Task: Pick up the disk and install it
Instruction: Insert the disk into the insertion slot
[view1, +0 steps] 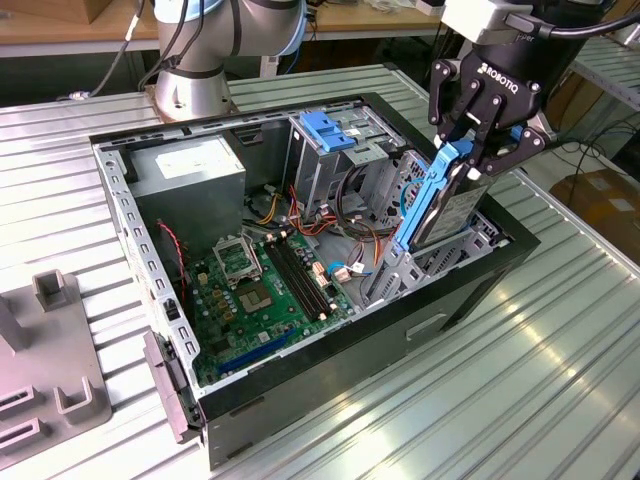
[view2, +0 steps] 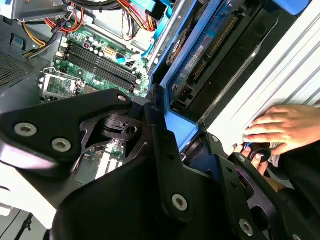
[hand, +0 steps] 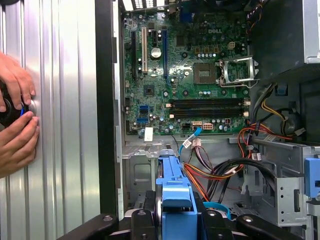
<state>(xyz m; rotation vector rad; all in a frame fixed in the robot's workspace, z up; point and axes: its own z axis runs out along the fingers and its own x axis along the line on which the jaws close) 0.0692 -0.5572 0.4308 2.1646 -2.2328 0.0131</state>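
Over the computer case, the gripper clamps the disk by its top edge.

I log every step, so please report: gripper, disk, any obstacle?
Gripper shut on the disk. Disk on edge, over the open computer case. Person's hands on table beside case.

The arm is silver-grey with pale blue joint caps. Its gripper is matte black with silver screws, white lettering and apparently a black cable.
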